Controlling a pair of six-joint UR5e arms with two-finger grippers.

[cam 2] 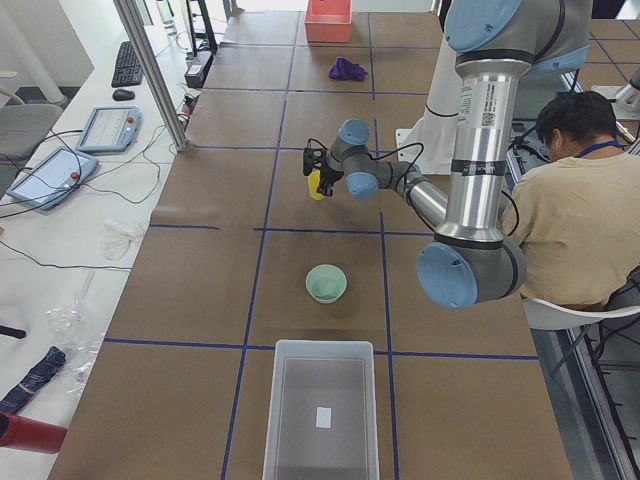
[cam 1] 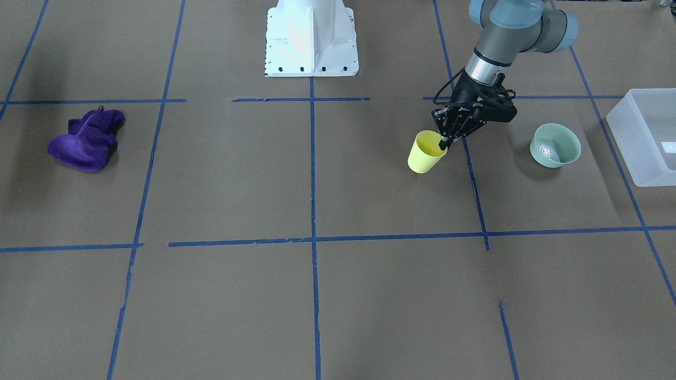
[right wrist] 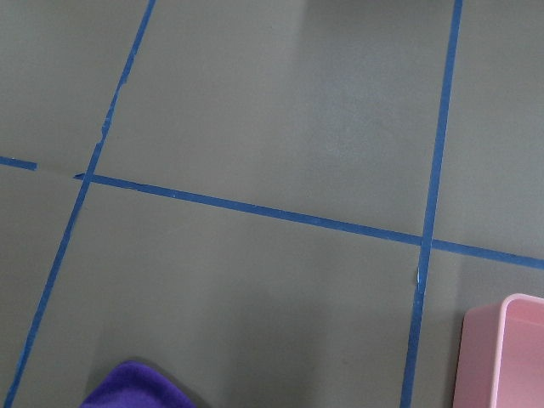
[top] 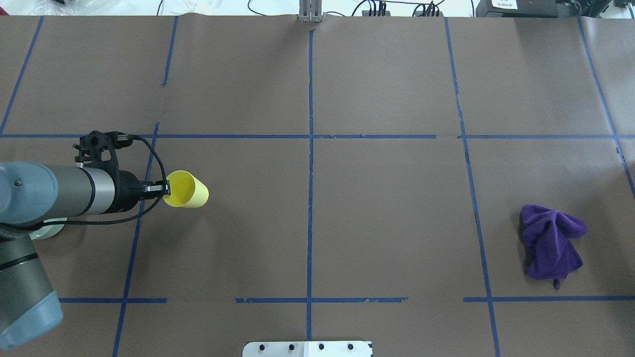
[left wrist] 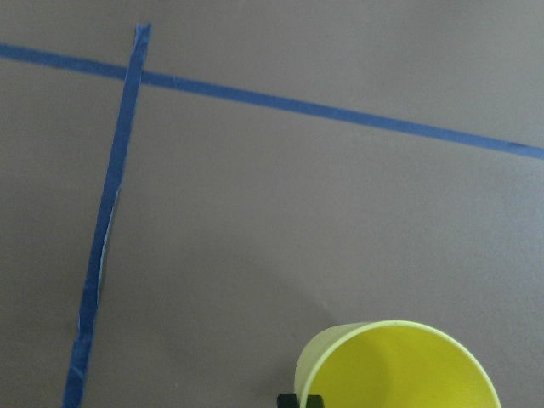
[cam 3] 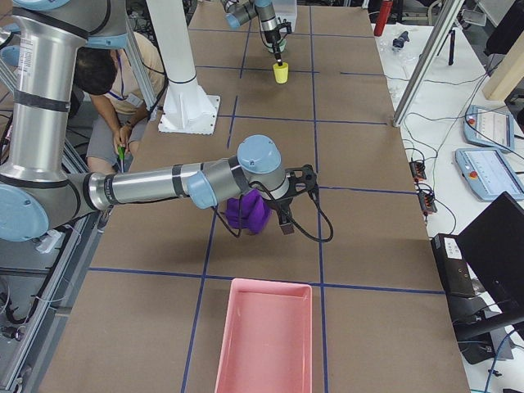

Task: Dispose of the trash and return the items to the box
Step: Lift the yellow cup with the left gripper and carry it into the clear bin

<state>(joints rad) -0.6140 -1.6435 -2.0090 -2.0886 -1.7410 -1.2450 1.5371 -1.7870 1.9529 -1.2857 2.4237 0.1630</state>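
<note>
Cup, yellow, tilted, rim pinched by left jaws, closed on it: 1 finger inside, 1 outside. Mint bowl upright on desk, between cup and box. Right jaws near purple cloth; open or closed, cannot tell.

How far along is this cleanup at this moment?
Done: nothing, the box is empty. In hand: the left gripper pinches the yellow cup by its rim, tilted. Left: cup and bowl into the box; purple cloth not yet disposed of.

Bowl (upright) between cup, box
</note>
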